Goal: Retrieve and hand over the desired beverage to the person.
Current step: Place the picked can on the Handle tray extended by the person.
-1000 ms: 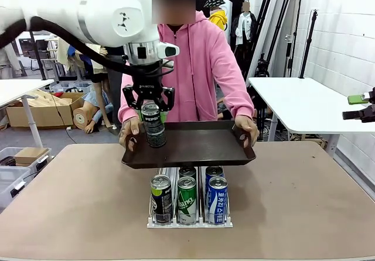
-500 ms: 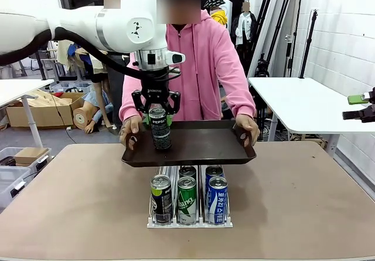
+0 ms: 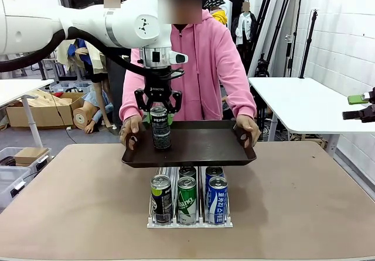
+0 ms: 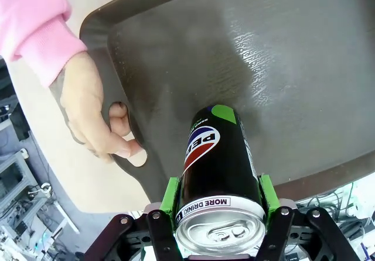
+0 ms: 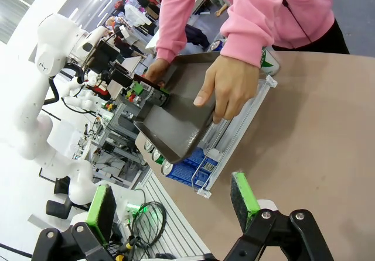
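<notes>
1. Where it spreads across the foreground, the tan table [image 3: 70, 202] carries a clear rack [image 3: 188, 221] near its front edge.
2. At the far side stands the person [image 3: 205, 56] in a pink hooded sweatshirt, one hand [image 3: 130, 133] at each short end of a dark tray [image 3: 199, 147], fingers through its handle holes.
3. That tray is held level above the table, over the rack's back rows.
4. The rack's front row holds three upright cans: a black-and-green one [image 3: 161, 196], a green one [image 3: 187, 198] and a blue one [image 3: 217, 198].
5. A black Pepsi can [image 3: 160, 131] stands upright at the tray's left end, close to the hand there; whether its base touches the tray floor I cannot tell.
6. The left gripper [image 3: 157, 116] points straight down and pinches that can just under its rim, a green pad on either side [image 4: 218, 199].
7. The right gripper [image 5: 171, 185] is spread wide, nothing between its pads, well off to the table's side.
</notes>
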Tool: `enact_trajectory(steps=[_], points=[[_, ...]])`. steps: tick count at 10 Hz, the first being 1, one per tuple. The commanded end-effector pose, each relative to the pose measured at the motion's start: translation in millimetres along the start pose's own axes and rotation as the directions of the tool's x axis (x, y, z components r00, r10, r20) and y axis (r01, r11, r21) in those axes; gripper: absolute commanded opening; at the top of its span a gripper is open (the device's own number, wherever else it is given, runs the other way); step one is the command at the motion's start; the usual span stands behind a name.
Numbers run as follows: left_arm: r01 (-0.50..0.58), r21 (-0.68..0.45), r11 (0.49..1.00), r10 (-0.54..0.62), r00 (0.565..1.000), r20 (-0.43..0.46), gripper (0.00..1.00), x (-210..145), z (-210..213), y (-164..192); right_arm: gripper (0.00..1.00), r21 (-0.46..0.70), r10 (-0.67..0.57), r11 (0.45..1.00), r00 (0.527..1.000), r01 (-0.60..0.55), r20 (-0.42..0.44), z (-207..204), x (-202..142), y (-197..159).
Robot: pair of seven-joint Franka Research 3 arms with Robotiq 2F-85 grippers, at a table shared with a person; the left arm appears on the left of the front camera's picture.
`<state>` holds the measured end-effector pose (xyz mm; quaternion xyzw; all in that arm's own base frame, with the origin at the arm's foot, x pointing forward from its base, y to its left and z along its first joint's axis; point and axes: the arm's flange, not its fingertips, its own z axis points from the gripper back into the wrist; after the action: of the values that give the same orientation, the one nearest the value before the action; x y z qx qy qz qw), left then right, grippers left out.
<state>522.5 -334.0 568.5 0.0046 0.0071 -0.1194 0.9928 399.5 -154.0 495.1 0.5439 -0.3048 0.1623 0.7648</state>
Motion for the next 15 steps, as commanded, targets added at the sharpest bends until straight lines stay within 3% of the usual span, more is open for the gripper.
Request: enact_trajectory(steps=[1, 5, 6, 8, 13, 15], points=[[-0.026, 0.013, 1.0, 0.026, 1.0, 0.007, 0.11, 6.3, 11.7, -2.0, 1.0, 0.01, 0.004, 1.0, 1.0, -0.004, 0.004, 0.0, 0.1, 0.2], [-0.02, 0.007, 1.0, 0.02, 1.0, 0.01, 0.9, 2.6, 16.3, 1.0, 1.0, 0.01, 0.004, 1.0, 1.0, -0.004, 0.004, 0.0, 0.1, 0.2], [-0.018, 0.007, 1.0, 0.018, 1.0, 0.005, 1.0, 2.6, 16.9, 1.7, 1.0, 0.01, 0.004, 1.0, 1.0, -0.004, 0.004, 0.0, 0.1, 0.2], [-0.025, -0.005, 1.0, 0.025, 1.0, 0.017, 1.0, -0.5, 22.7, 4.9, 1.0, 0.01, 0.004, 1.0, 1.0, -0.004, 0.004, 0.0, 0.1, 0.2], [-0.065, 0.014, 0.998, 0.064, 0.996, 0.063, 1.0, -46.7, 65.0, 9.0, 1.0, 0.01, 0.004, 1.0, 1.0, -0.004, 0.004, 0.0, 0.1, 0.2], [-0.039, 0.01, 0.999, 0.038, 0.997, 0.065, 1.0, -37.9, 71.2, 8.8, 1.0, 0.01, 0.004, 1.0, 1.0, -0.004, 0.004, 0.0, 0.1, 0.2]])
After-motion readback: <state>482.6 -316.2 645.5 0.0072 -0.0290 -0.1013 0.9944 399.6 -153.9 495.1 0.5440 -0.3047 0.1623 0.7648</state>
